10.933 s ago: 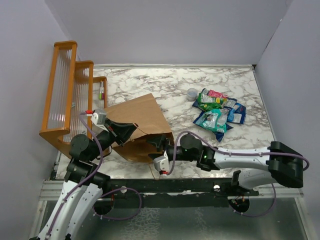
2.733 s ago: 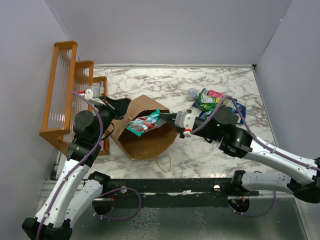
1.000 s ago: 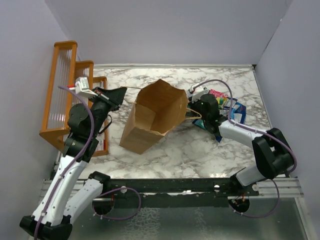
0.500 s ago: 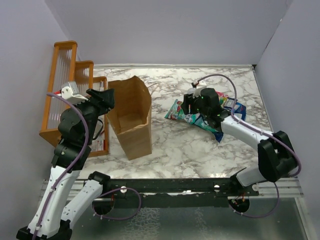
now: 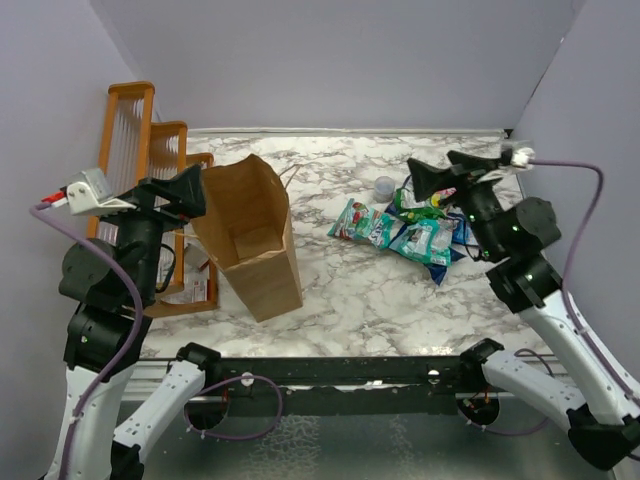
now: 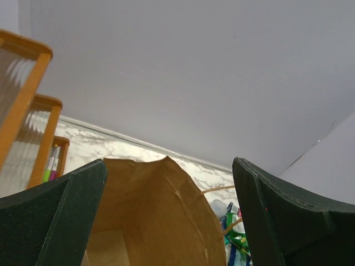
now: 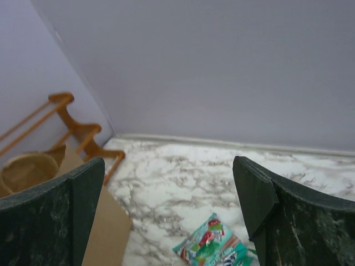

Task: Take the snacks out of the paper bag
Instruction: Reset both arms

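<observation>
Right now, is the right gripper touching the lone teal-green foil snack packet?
Apart: top view shows marble between teal-green packet and right gripper.

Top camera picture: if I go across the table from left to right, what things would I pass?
Orange wooden rack → paper bag → lone teal-green snack packet → pile of snacks.

walls [image 5: 330,60]: plain lilac | table [image 5: 340,285]: white marble | left: orange wooden rack [image 5: 128,92]
</observation>
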Motion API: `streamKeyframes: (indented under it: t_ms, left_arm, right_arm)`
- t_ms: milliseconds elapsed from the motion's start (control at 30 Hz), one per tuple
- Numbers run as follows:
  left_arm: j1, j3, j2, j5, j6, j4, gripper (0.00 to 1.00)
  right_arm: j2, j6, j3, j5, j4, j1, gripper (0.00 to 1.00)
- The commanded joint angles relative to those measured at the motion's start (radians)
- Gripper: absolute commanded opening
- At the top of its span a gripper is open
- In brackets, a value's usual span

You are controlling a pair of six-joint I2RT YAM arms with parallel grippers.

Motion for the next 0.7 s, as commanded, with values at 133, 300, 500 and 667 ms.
streamKeyframes:
  t_ms: [133,300,500,667]
  left_arm:
    - [-0.001,0.198,-0.001,-0.043,0.183,-0.061,0.99]
    - [-0.001,0.247,-0.004,-0.007,0.206,-0.042,0.99]
    - [-0.001,0.237,-0.007,0.015,0.2,-0.027,0.99]
    - [-0.001,0.223,-0.005,0.022,0.189,-0.025,0.99]
  right_arm:
    - [-0.143,0.006,0.166,0.177,-0.034,-0.003,0.99]
    - [-0.234,-0.025,0.198,0.162,-0.001,-0.003,0.99]
    - [-0.244,-0.044,0.286,0.183,-0.062,-0.003,0.99]
    - [-0.239,-0.106,0.299,0.164,-0.083,-0.003,0.99]
